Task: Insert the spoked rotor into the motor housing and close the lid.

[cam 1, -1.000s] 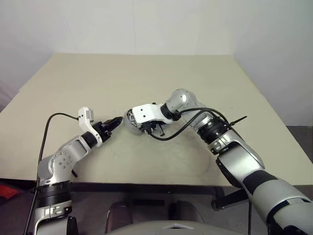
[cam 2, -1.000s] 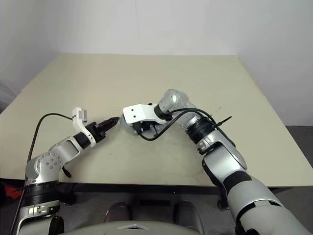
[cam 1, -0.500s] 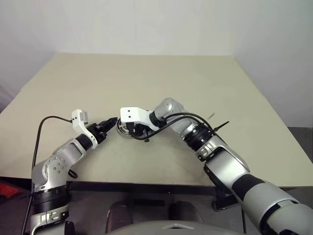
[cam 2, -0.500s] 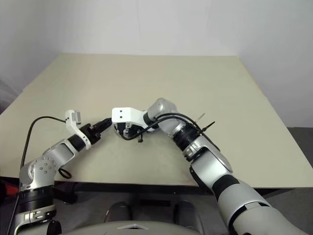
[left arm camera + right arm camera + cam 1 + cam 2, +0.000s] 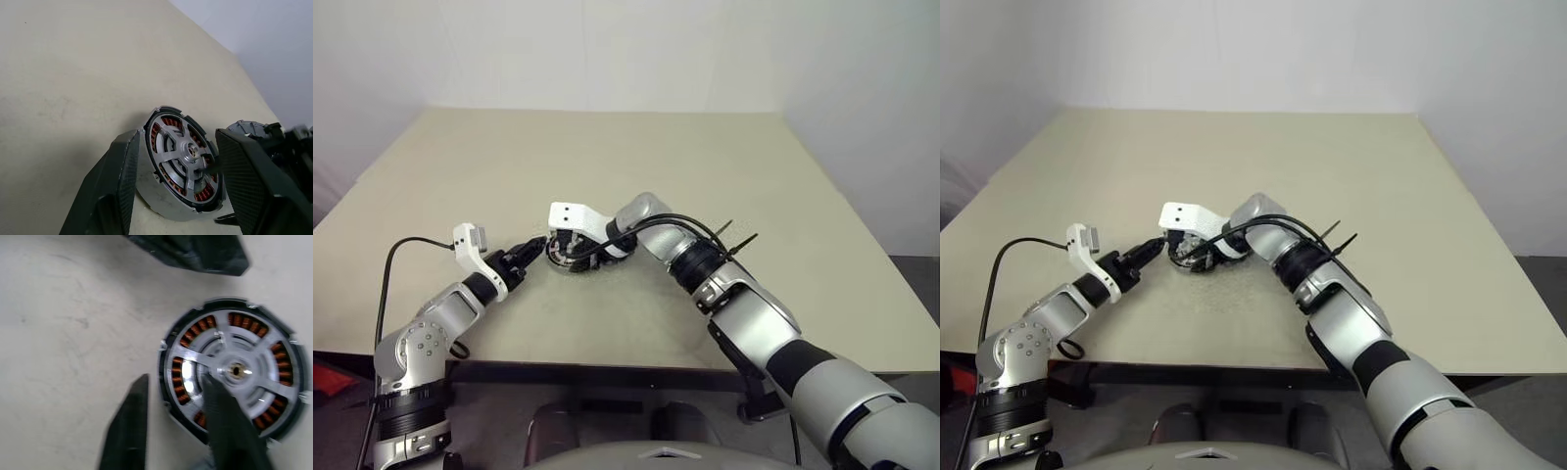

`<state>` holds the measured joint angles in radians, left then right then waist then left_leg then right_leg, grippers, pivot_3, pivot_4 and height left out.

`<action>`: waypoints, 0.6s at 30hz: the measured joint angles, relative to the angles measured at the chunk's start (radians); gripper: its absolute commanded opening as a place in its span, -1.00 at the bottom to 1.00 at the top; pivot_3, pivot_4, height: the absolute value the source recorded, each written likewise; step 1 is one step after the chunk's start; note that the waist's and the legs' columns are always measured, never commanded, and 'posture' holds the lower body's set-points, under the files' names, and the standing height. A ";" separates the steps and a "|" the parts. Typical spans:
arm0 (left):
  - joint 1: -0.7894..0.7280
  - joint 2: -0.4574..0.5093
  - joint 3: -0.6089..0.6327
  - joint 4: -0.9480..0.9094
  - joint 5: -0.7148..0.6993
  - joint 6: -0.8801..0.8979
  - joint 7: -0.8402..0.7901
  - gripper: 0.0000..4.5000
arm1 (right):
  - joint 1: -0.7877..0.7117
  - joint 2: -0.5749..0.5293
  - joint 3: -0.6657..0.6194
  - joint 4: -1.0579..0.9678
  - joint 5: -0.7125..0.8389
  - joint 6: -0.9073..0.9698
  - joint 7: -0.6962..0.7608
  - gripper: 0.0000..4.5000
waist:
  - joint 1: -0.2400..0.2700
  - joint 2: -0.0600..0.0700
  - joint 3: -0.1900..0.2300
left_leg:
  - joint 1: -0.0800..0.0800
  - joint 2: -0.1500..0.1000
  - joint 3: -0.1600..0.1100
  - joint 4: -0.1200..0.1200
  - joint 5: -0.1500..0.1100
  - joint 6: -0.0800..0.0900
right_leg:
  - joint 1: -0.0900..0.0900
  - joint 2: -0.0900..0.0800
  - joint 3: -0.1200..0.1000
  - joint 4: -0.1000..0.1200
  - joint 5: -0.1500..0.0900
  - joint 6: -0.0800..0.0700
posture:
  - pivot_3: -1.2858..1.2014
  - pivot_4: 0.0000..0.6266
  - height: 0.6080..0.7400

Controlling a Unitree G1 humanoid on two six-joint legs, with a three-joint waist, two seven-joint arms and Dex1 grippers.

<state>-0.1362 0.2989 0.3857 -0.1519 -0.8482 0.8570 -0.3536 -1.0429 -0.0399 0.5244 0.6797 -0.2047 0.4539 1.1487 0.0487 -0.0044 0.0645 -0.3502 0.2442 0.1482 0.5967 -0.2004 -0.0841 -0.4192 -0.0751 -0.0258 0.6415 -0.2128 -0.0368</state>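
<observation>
The motor housing (image 5: 166, 210), a thick silver ring with copper windings, rests on the table near my left side. The spoked rotor (image 5: 237, 369) lies seated inside it, with its light-grey spokes and hub showing. My left gripper (image 5: 176, 132) reaches in almost level, its open fingers just short of the housing. My right gripper (image 5: 176, 378) hangs over the housing from the other side with its jaws apart and nothing in them. One of its fingers (image 5: 222, 426) crosses above the rotor; the other is beside the rim. A silvery round edge (image 5: 247, 128) behind the housing may be the lid; I cannot tell.
The beige table (image 5: 636, 157) spreads wide behind and to the right of the two hands. Its front edge runs close below them. A black cable (image 5: 406, 250) loops off my left wrist and another (image 5: 705, 233) off my right forearm.
My right hand swung left and rolled over the housing. Its fingers opened and let go of the rotor, which now sits in the housing. The left gripper stayed part open.
</observation>
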 measured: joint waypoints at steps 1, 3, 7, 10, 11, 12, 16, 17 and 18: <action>0.000 0.000 0.000 0.000 0.000 0.000 0.000 0.16 | 0.000 -0.008 -0.004 -0.018 0.007 0.006 0.008 -0.01 | 0.000 0.000 0.000 | 0.000 0.000 0.000 0.000 0.000 0.000 | 0.000 0.000 0.000 0.000 0.000 0.000 | 0.03 -1.00 1.00; 0.000 0.000 0.000 0.000 0.000 0.000 0.000 0.16 | -0.002 -0.022 -0.012 -0.073 0.024 0.035 0.029 -0.01 | -0.001 0.000 0.000 | 0.000 0.000 0.000 0.000 0.000 0.000 | 0.000 0.000 0.000 -0.001 0.000 0.000 | 0.03 -1.00 1.00; -0.007 0.000 -0.002 0.005 0.000 0.000 -0.001 0.16 | -0.008 -0.038 -0.043 -0.197 0.080 0.118 0.071 -0.01 | 0.000 0.000 0.000 | 0.000 0.000 0.000 -0.001 0.000 0.000 | 0.000 0.000 0.000 -0.001 0.000 0.000 | 0.03 -1.00 1.00; -0.014 0.001 -0.007 0.017 0.001 0.000 -0.005 0.16 | -0.017 -0.047 -0.087 -0.267 0.126 0.141 0.062 -0.01 | 0.000 0.000 0.000 | 0.000 0.000 0.000 -0.001 0.000 0.000 | 0.000 0.000 0.000 -0.001 0.000 0.000 | 0.03 -1.00 1.00; -0.016 0.002 -0.009 0.019 0.001 0.000 -0.006 0.16 | -0.024 -0.051 -0.102 -0.269 0.132 0.134 0.044 -0.01 | 0.000 0.000 0.000 | 0.000 0.000 0.000 0.000 0.000 0.000 | 0.000 0.000 0.000 -0.001 0.000 0.000 | 0.03 -1.00 1.00; -0.019 0.003 -0.016 0.020 0.001 0.000 -0.009 0.16 | -0.028 -0.059 -0.122 -0.269 0.135 0.119 0.020 -0.01 | 0.002 0.000 0.000 | 0.000 0.000 0.000 0.000 0.000 0.000 | 0.000 0.000 0.000 -0.001 0.000 0.000 | 0.03 -1.00 1.00; -0.026 0.022 -0.028 0.027 0.002 0.001 -0.021 0.16 | -0.033 -0.137 -0.172 -0.232 0.131 0.030 -0.069 -0.01 | 0.018 0.000 0.000 | 0.001 0.000 0.000 0.000 0.000 -0.001 | 0.000 0.000 0.000 -0.001 0.000 0.000 | 0.03 -1.00 1.00; -0.028 0.031 -0.029 0.030 0.002 0.002 -0.028 0.16 | -0.030 -0.163 -0.181 -0.211 0.127 0.004 -0.092 -0.09 | 0.021 0.000 0.000 | 0.000 0.000 0.000 0.000 0.001 -0.002 | 0.000 0.000 0.000 -0.001 0.000 0.000 | 0.03 -1.00 1.00; -0.032 0.039 -0.031 0.037 0.003 0.003 -0.033 0.16 | -0.024 -0.191 -0.187 -0.188 0.117 -0.033 -0.120 -0.18 | 0.024 0.000 0.000 | 0.000 0.000 0.000 0.000 0.002 -0.003 | 0.000 0.000 0.000 -0.001 0.000 0.000 | 0.03 -1.00 1.00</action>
<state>-0.1679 0.3383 0.3545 -0.1147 -0.8450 0.8603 -0.3868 -1.0674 -0.2306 0.3370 0.4913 -0.0873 0.4210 1.0289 0.0731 -0.0048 0.0642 -0.3500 0.2439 0.1482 0.5965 -0.1988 -0.0869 -0.4189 -0.0751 -0.0258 0.6407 -0.2128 -0.0366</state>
